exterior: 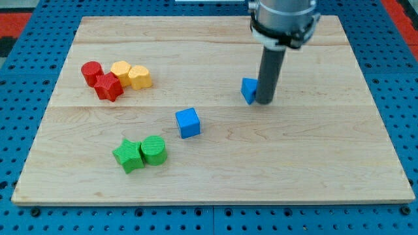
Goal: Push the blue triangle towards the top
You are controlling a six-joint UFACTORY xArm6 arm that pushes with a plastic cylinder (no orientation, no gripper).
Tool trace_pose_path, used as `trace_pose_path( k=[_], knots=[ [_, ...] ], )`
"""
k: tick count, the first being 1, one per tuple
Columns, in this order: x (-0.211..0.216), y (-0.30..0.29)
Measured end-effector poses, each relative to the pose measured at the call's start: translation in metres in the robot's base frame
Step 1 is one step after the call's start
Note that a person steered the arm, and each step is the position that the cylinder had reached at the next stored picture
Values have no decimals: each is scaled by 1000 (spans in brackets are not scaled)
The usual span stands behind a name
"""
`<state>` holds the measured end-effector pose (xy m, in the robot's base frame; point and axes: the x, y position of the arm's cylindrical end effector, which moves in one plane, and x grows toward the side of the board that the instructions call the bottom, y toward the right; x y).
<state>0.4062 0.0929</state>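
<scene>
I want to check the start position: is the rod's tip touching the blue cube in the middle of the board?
No, my tip stands beside the blue triangle, well apart from the blue cube.

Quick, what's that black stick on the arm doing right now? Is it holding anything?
My tip: no gripper, so nothing is held; it sits against the right side of the blue triangle.

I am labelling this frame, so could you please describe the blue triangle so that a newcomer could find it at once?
Start at the dark rod on the wooden board's upper right. My tip stands against a small blue triangle, on its right side. The blue cube lies apart, nearer the centre.
</scene>
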Motion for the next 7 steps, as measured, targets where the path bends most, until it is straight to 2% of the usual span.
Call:
trace_pose_path(
  k=[1,2,3,4,5,6,7],
  knots=[
    [-58,-3],
    [-37,-5],
    [14,3],
    [23,-56],
    [-4,-8],
    [-67,-22],
    [-28,-40]
  ],
)
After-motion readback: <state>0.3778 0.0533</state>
